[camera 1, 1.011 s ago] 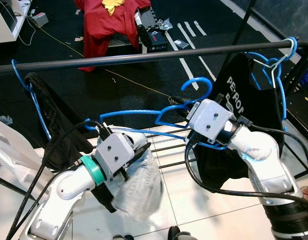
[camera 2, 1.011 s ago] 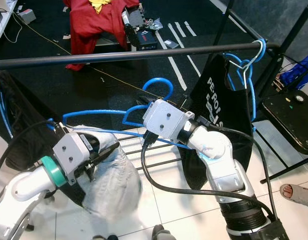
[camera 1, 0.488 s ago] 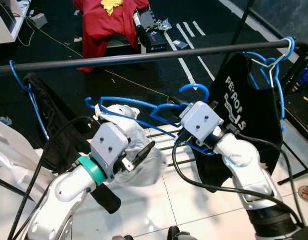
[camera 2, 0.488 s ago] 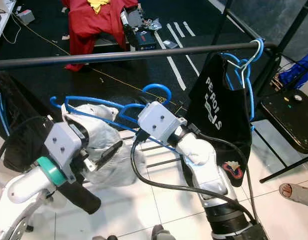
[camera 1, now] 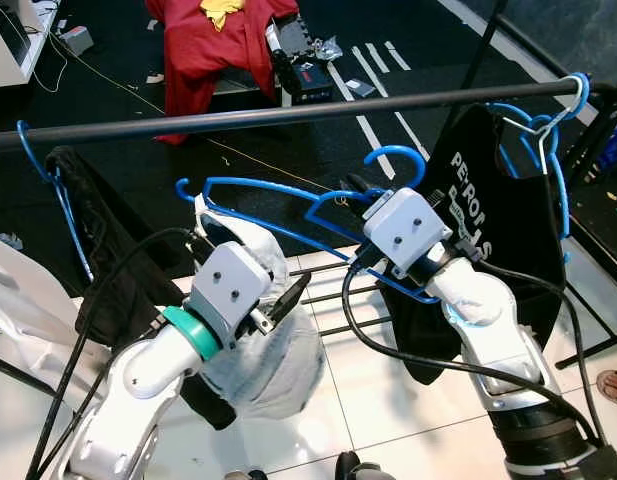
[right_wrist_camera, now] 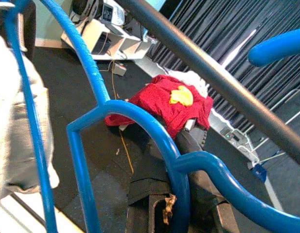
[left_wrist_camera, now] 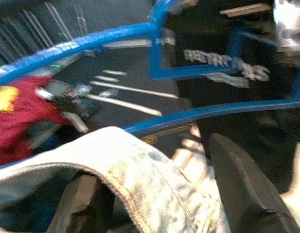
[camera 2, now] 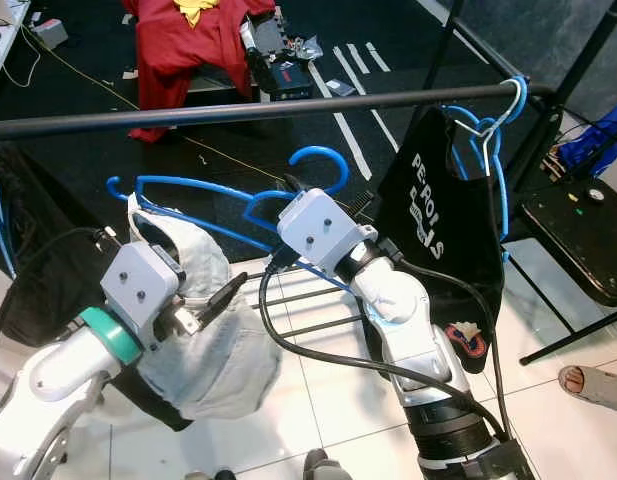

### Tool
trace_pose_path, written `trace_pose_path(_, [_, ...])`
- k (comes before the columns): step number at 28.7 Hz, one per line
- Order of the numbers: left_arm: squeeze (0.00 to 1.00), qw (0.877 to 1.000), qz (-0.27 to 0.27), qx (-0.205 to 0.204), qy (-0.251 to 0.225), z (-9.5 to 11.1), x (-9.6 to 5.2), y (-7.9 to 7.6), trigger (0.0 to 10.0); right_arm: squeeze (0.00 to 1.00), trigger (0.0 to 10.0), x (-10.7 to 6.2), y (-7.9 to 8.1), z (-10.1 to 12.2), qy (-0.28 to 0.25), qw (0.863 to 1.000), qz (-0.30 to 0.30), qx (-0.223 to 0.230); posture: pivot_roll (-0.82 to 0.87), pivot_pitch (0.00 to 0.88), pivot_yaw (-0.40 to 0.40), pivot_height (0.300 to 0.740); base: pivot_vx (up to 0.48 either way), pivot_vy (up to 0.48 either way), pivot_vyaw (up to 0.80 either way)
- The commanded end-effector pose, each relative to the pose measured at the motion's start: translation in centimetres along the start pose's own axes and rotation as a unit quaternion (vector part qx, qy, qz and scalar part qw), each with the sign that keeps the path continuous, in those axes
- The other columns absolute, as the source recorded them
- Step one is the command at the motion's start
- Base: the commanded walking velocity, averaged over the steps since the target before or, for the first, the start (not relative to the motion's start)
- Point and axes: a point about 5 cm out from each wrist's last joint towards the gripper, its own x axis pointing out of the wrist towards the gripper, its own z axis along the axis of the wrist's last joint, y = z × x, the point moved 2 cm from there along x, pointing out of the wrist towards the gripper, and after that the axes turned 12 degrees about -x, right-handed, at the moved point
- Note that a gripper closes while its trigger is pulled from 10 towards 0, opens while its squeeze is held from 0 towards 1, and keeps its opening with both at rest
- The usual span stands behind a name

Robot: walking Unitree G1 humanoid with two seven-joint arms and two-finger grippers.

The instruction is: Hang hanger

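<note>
1. The blue hanger is held in the air below the black clothes rail and in front of it. Its hook points up, close under the rail, and is not yet over it.
2. A pale grey garment is draped on the hanger's left-hand shoulder and hangs down behind and below the left gripper.
3. The right gripper is at the neck of the hanger, just under the hook. Its grey wrist housing covers the fingers, so whether they clamp the wire cannot be told. In the right wrist view the blue wire runs close across the lens with the rail above it.
4. The left gripper is at the garment's side. 1 black finger stands clear of the cloth while the other side is hidden, so its grip cannot be told either.
5. Status: the hanger is loaded and raised near rail height. Judged remaining: lift the hook over the rail, lower it until it seats, let go with both grippers.
6. The free stretch of rail lies between 2 occupied hangers: a black printed shirt on the right and a dark garment on the left.
7. Beyond the rail, a red garment is draped over an object on the dark floor.
</note>
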Motion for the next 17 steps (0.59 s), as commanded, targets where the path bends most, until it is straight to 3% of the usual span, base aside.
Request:
trace_pose_path(1, [0.0, 0.999, 0.021, 0.024, -0.042, 1.5, 0.6, 0.0, 10.0, 0.0, 10.0, 0.2, -1.3, 0.6, -0.009, 1.0, -0.028, -0.004, -0.11, 0.17, 0.035, 0.74, 0.0, 0.0, 0.0])
trace_pose_path(6, [0.0, 0.998, 0.014, 0.016, -0.055, 2.2, 1.4, -0.2, 10.0, 0.0, 10.0, 0.1, -1.3, -0.6, 0.028, 0.999, -0.027, 0.029, -0.11, 0.168, 0.033, 0.74, 0.0, 0.0, 0.0])
trace_pose_path(7, [0.0, 0.998, 0.008, 0.008, -0.059, 2.5, 2.1, -0.3, 10.0, 0.0, 10.0, 0.1, -1.0, -1.4, 0.048, 0.998, -0.023, 0.04, -0.11, 0.169, 0.033, 0.74, 0.0, 0.0, 0.0])
trace_pose_path(12, [0.0, 0.998, 0.0, -0.006, -0.058, 2.7, 2.9, -0.3, 10.0, 0.0, 10.0, 0.2, -0.7, -2.2, 0.066, 0.996, -0.021, 0.053, -0.11, 0.168, 0.035, 0.74, 0.0, 0.0, 0.0])
trace_pose_path(13, [0.0, 0.999, -0.01, -0.011, -0.052, 2.8, 4.1, -0.3, 10.0, 0.0, 10.0, 0.5, -0.6, -2.8, 0.079, 0.994, -0.022, 0.067, -0.11, 0.169, 0.036, 0.74, 0.0, 0.0, 0.0])
trace_pose_path(14, [0.0, 0.999, -0.01, -0.011, -0.052, 2.8, 4.1, -0.3, 10.0, 0.0, 10.0, 0.5, -0.6, -2.8, 0.079, 0.994, -0.022, 0.067, -0.11, 0.169, 0.036, 0.74, 0.0, 0.0, 0.0])
trace_pose_path(15, [0.0, 0.999, -0.023, -0.001, -0.037, 2.6, 5.9, -0.3, 10.0, 0.0, 10.0, 1.4, -0.5, -3.6, 0.094, 0.992, -0.019, 0.084, -0.12, 0.17, 0.04, 0.74, 0.0, 0.0, 0.0])
trace_pose_path(16, [0.0, 0.999, -0.023, -0.001, -0.037, 2.6, 5.9, -0.3, 10.0, 0.0, 10.0, 1.4, -0.5, -3.6, 0.094, 0.992, -0.019, 0.084, -0.12, 0.17, 0.04, 0.74, 0.0, 0.0, 0.0])
trace_pose_path(17, [0.0, 0.999, -0.036, 0.01, -0.03, 2.7, 7.3, -0.4, 10.0, 0.0, 10.0, 2.3, -0.4, -4.3, 0.106, 0.989, -0.015, 0.097, -0.12, 0.17, 0.04, 0.74, 0.0, 0.0, 0.0])
